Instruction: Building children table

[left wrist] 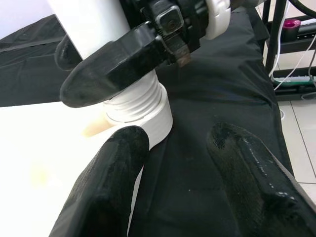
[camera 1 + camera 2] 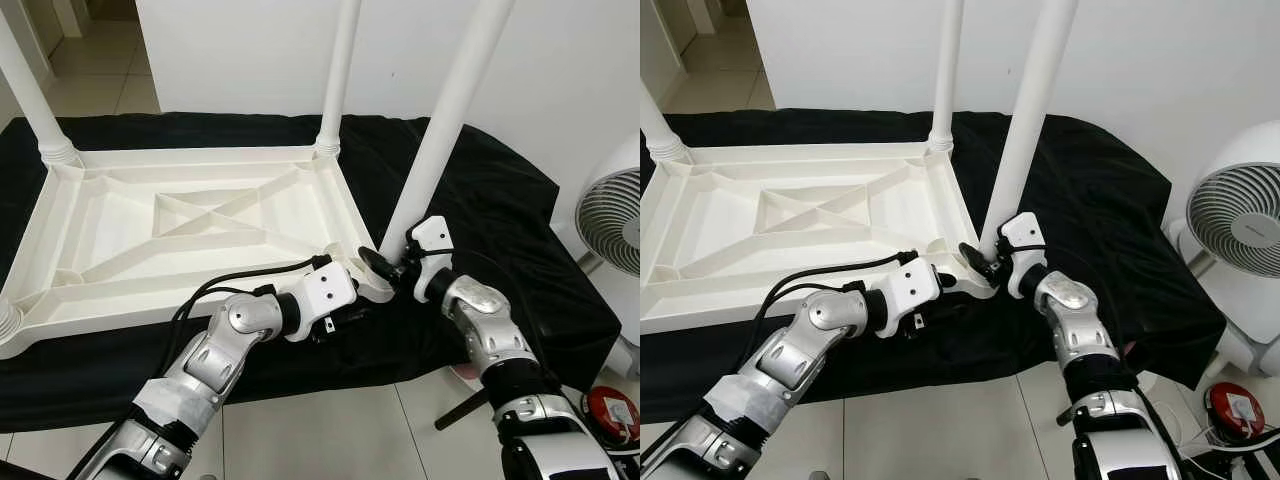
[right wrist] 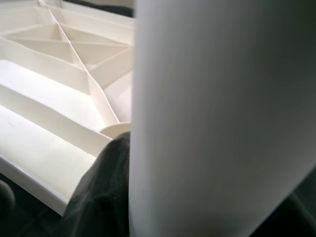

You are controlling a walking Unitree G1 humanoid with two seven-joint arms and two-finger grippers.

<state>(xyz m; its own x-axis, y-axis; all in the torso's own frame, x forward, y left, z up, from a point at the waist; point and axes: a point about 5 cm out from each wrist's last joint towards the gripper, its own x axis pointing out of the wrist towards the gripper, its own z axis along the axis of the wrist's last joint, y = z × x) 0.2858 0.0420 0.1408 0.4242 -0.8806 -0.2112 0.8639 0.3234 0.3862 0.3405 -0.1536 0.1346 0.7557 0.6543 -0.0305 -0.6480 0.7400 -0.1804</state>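
The white plastic table top lies upside down on a black cloth. White legs stand in its far left corner and far right corner. A third leg leans slightly at the near right corner, its ribbed base seated in the corner socket. My right gripper is shut on this leg just above the base, one finger against the leg. My left gripper is open at the same corner, one finger on the table edge and the other over the cloth.
A white fan stands to the right of the cloth-covered surface. A red round object lies on the tiled floor by my right arm. A white wall rises behind the table. A dark rack stands farther off.
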